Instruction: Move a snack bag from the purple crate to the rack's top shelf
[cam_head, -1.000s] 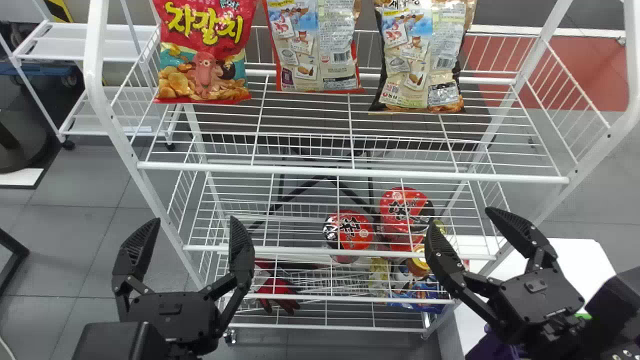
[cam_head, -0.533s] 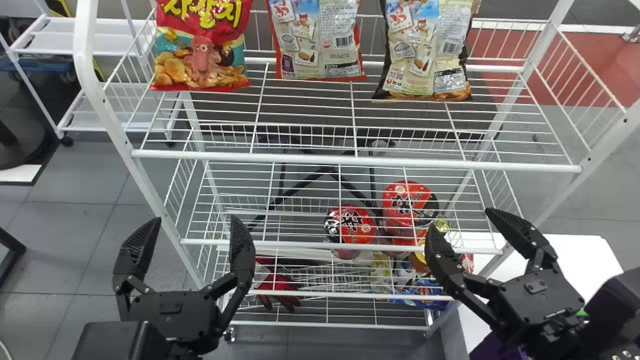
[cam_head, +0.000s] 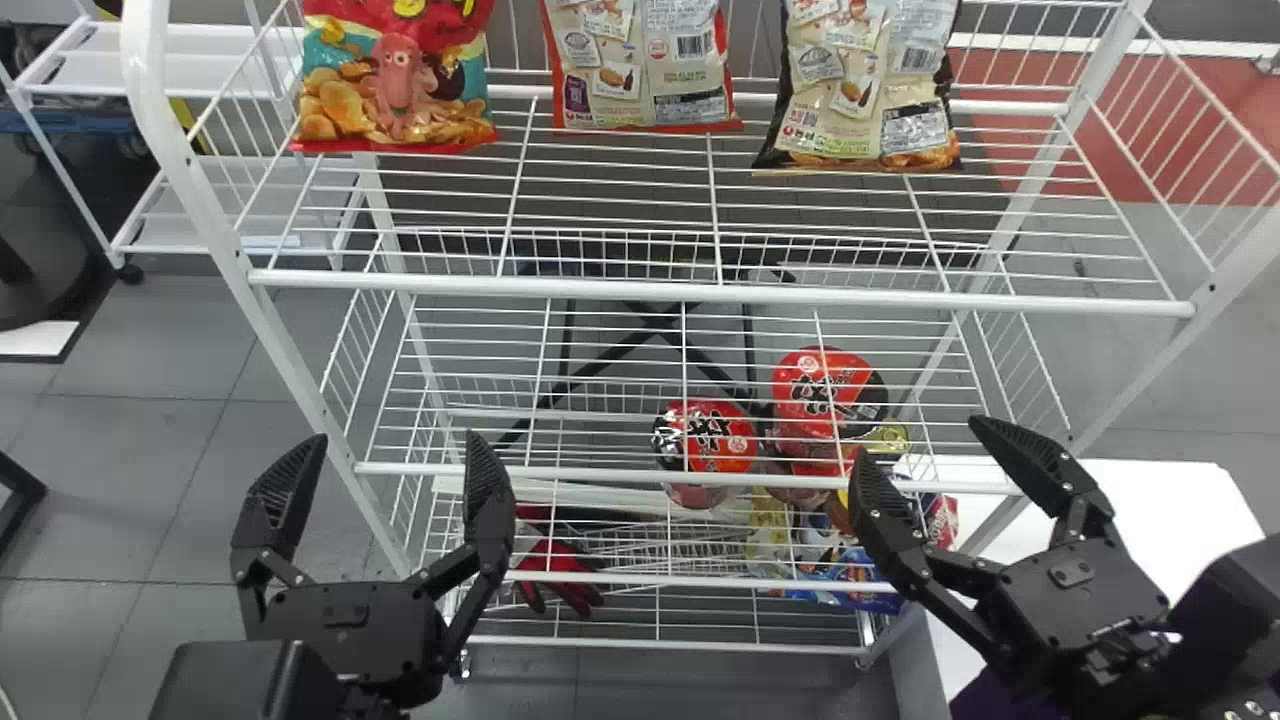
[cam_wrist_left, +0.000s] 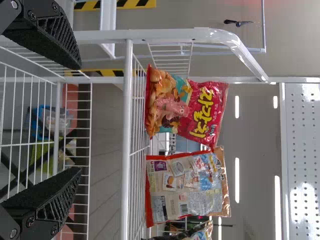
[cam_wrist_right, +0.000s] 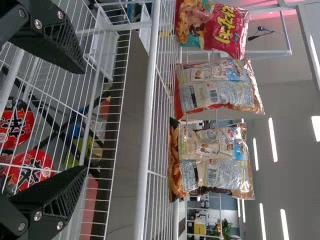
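In the head view my left gripper (cam_head: 378, 470) stands open before the rack's left side, and my right gripper (cam_head: 925, 455) is open at the rack's lower right. Nothing is between the fingers of either. The left wrist view shows the left gripper (cam_wrist_left: 75, 120) open; the right wrist view shows the right gripper (cam_wrist_right: 82, 120) open. Three snack bags stand on the rack's top shelf (cam_head: 620, 289): a red one (cam_head: 395, 85) at left, a beige and red one (cam_head: 645, 75) in the middle, a beige and black one (cam_head: 870, 90) at right. Part of the purple crate (cam_head: 990, 695) shows beneath the right arm.
Red noodle cups (cam_head: 708, 440) sit on a lower shelf, with red gloves (cam_head: 562, 578) and blue packs (cam_head: 865, 580) lower down. A white table (cam_head: 1130, 490) stands right of the rack. Behind the rack at left is a white cart (cam_head: 190, 65).
The rack and its bags have shifted upward in the head view and look slightly larger. Both grippers keep nearly the same place in that view, still open.
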